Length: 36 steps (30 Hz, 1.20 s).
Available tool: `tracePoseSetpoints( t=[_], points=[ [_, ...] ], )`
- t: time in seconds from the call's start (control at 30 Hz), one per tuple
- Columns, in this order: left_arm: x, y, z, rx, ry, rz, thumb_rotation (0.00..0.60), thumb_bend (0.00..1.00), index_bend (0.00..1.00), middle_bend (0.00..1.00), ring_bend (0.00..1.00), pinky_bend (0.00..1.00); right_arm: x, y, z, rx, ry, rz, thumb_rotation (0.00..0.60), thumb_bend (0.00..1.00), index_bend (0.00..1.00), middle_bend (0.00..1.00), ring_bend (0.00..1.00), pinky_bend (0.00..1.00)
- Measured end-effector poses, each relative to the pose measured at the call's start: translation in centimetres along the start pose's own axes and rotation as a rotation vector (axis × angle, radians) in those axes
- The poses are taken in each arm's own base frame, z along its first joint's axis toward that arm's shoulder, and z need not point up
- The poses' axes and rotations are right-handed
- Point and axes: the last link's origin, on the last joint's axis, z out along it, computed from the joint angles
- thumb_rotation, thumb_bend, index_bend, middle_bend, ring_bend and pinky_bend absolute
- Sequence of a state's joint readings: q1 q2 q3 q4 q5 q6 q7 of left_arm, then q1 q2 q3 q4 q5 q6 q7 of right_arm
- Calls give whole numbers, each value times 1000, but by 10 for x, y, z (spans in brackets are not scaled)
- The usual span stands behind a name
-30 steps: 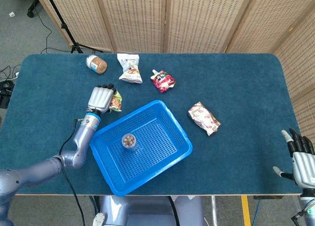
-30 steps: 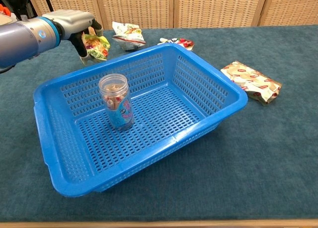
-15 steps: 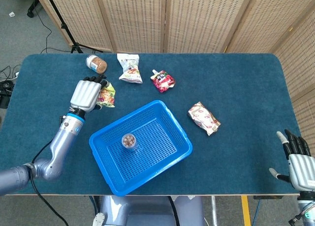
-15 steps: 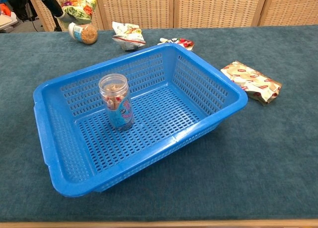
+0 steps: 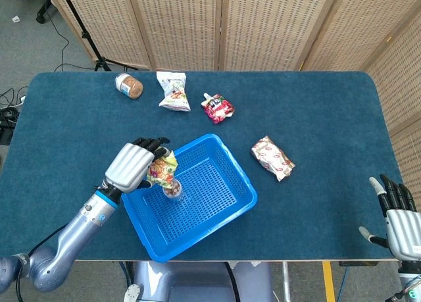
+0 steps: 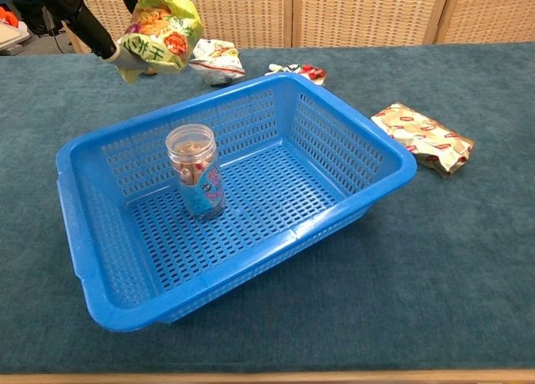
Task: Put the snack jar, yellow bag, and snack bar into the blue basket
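Crinkled yellow-green snack bag point(image 5: 163, 170) being gripped by left hand point(image 5: 130, 166), now carried from bench to above far-left side of blue plastic mesh basket point(image 5: 217, 216). Clear snack jar point(image 6: 195, 171) already standing in basket just beneath hand. Release being approached; wrapped snack bar point(image 5: 272, 157) lying far beyond hand, untouched. Right hand point(image 5: 399, 216) resting idle, fingers spread, empty.

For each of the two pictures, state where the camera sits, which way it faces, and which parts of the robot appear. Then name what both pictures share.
Head view: high above the near table edge, looking steeply down on the blue basket; shows the left arm, the left robot hand holding the yellow bag, and the right robot hand, fingers spread.
Chest view: low at the near edge, facing across the table; only dark fingers of the left robot hand show.
Shared: basket, snack jar inside, yellow bag, snack bar.
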<state>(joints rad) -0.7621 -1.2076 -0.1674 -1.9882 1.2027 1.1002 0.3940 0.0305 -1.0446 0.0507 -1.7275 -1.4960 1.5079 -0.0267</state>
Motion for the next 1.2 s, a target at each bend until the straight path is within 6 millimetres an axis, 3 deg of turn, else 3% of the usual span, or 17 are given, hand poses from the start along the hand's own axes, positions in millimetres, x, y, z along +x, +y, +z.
tracePoseSetpoints(
  t=[0.47, 0.57, 0.73, 0.93, 1.1, 1.2],
  points=[
    [-31, 21, 5, -16, -82, -27, 600, 283, 530, 190, 295, 328, 2, 2, 0, -1, 6, 17, 600, 103, 5, 0, 0, 0],
    [-36, 23, 7, -14, -107, -40, 600, 260, 489, 127, 251, 328, 2, 2, 0, -2, 7, 19, 600, 101, 5, 0, 0, 0],
    [-41, 24, 7, -21, -152, -60, 600, 149, 366, 0, 111, 232, 2, 2, 1, -1, 10, 22, 600, 97, 5, 0, 0, 0],
    [-40, 24, 8, -20, -161, -69, 600, 128, 199, 0, 17, 151, 2, 2, 0, 1, 15, 24, 600, 94, 5, 0, 0, 0],
    [-39, 26, 9, -21, -154, -70, 600, 128, 34, 0, 0, 100, 3, 2, 0, -1, 16, 24, 600, 96, 5, 0, 0, 0],
    [-37, 25, 9, -15, -140, -81, 600, 128, 3, 0, 0, 84, 3, 2, 0, -1, 15, 25, 600, 94, 5, 0, 0, 0]
  ],
)
